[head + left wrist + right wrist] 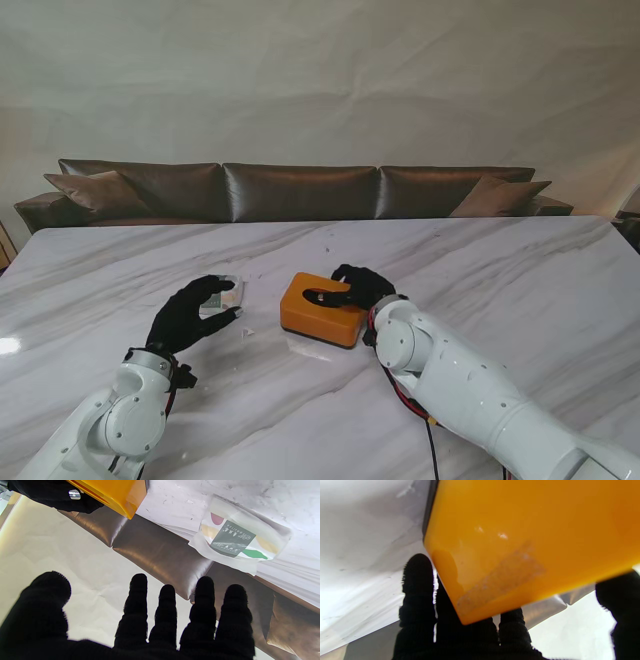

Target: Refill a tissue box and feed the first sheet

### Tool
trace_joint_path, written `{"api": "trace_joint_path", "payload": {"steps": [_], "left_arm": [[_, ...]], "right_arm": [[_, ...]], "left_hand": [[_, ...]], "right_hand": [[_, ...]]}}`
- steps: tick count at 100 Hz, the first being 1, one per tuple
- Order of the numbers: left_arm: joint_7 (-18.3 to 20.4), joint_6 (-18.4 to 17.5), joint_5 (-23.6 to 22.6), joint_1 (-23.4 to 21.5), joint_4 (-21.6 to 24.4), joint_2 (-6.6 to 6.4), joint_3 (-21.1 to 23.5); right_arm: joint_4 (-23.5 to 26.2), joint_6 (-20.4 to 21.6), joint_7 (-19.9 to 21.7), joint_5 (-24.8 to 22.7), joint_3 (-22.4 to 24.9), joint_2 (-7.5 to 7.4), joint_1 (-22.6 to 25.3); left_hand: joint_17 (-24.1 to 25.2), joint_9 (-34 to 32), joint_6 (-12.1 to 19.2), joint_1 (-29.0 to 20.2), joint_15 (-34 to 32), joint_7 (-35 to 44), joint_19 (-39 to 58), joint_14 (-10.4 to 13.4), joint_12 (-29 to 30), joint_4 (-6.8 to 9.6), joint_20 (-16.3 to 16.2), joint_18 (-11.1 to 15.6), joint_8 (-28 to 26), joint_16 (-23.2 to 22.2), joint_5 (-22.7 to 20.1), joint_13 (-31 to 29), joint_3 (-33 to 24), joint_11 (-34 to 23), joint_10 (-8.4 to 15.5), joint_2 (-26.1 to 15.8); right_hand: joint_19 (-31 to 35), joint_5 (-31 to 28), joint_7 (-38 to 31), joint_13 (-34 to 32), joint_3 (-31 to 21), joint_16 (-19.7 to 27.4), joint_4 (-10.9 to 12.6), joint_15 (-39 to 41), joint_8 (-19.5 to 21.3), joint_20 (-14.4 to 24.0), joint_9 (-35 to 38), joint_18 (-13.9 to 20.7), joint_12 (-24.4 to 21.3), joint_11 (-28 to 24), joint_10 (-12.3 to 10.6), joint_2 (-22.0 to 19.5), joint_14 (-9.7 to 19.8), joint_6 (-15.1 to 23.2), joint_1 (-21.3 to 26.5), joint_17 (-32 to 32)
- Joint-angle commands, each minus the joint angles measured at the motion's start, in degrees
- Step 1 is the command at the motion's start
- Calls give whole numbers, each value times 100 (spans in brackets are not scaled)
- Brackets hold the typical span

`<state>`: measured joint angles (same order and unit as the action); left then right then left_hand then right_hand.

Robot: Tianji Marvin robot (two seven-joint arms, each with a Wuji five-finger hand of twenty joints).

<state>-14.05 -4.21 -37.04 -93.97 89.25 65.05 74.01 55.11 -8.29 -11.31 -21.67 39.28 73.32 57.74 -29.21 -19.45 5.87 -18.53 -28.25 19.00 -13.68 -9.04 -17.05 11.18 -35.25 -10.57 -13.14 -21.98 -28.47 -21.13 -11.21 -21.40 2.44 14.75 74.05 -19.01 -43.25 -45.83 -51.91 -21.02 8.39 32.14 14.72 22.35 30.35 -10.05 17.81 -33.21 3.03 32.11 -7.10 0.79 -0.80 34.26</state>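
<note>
One glossy orange rectangular tissue box (322, 309) sits on the white marble-patterned bench (520, 270), near the middle and slightly to the right of the left arm. Its top face has a dark oval slot. The right robot hand (358, 286), in a black glove, lies over the far right part of the box, its fingers curled down over the top edge; in the right wrist view the orange wall (532, 542) fills most of the picture, with black fingers (417, 585) on one side and the thumb on the other, so this robot hand is clamped on the box.

Just to the left of the box, apart from it, lies a clear plastic pack of tissues (222, 298) with a dark green label and red, yellow and green marks, seen plainly in the left wrist view (237, 540). The left robot hand (190, 314), also in a black glove, hovers at the pack with its fingers (205, 597) spread and nothing between them; whether the fingertips touch the pack cannot be told.

Beyond the far edge of the bench stands a long brown leather sofa (300, 190) with cushions at both ends, against a pale draped backdrop (320, 80).
</note>
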Motion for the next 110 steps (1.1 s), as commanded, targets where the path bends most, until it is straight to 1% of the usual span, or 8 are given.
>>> {"api": "trace_joint_path", "payload": {"steps": [1,57,87,91,92,95,98,110], "left_arm": [[68,8,27,-29,22,24,-6],[35,24,56,-67,45,34,-14],[30,36,68,-87,58,37,-16],[28,38,74,-84,55,38,-16],[27,38,76,-84,54,39,-17],[24,38,80,-82,52,40,-18],[20,37,83,-79,50,41,-21],[6,34,87,-71,43,45,-33]], "right_arm": [[161,78,149,-83,-30,-44,84],[691,593,236,-531,-41,-271,385],[1152,674,422,-776,114,-447,606],[1215,701,483,-807,139,-479,633],[1229,710,497,-815,145,-487,639],[1271,741,539,-843,163,-511,657],[1310,779,582,-873,181,-536,674],[1480,901,724,-1007,271,-631,763]], "left_hand": [[13,-111,-66,-10,12,90,9563,133,-49,204,10,225,-108,-78,-96,-123,-19,-67,-24,-87],[39,-141,-68,26,29,90,9566,140,-54,198,0,206,-108,-86,-99,-126,-1,-76,-30,-122],[62,-154,-69,54,36,81,9561,147,-55,191,-8,197,-104,-90,-95,-131,11,-77,-31,-148],[67,-148,-74,53,39,81,9559,147,-53,190,-9,193,-104,-89,-97,-129,11,-74,-36,-152],[67,-151,-75,52,39,80,9559,148,-54,190,-9,191,-103,-89,-95,-129,10,-75,-34,-154],[68,-150,-73,56,42,78,9559,146,-54,189,-11,187,-102,-89,-95,-127,14,-74,-36,-150],[73,-152,-71,58,41,75,9559,150,-54,189,-12,187,-101,-90,-90,-131,14,-74,-36,-153],[79,-156,-68,58,41,75,9561,154,-56,188,-18,181,-101,-93,-93,-135,13,-78,-28,-165]], "right_hand": [[-25,172,-76,-108,-99,-52,178,-62,53,120,4,179,99,-135,-205,192,280,-12,57,-15],[-14,173,-256,-750,-320,-84,773,-65,125,265,229,428,148,-255,-371,971,622,121,1162,72],[77,180,-396,-1193,72,-212,1638,121,201,284,341,582,189,-344,-423,904,784,161,2205,186],[76,177,-413,-1233,-137,-224,2157,128,210,275,346,606,194,-354,-437,905,810,171,2283,191],[76,179,-417,-1240,-542,-223,2033,124,213,272,344,613,195,-356,-437,948,817,176,2227,194],[76,183,-433,-1258,-2262,-222,565,120,221,267,352,624,198,-364,-442,1444,836,187,2056,197],[76,192,-445,-1272,-2996,-218,-378,107,226,266,359,627,200,-370,-456,1713,856,191,2057,197],[56,195,-479,-1323,-3395,-216,-661,103,242,257,375,679,207,-387,-486,1851,936,224,2427,200]]}}
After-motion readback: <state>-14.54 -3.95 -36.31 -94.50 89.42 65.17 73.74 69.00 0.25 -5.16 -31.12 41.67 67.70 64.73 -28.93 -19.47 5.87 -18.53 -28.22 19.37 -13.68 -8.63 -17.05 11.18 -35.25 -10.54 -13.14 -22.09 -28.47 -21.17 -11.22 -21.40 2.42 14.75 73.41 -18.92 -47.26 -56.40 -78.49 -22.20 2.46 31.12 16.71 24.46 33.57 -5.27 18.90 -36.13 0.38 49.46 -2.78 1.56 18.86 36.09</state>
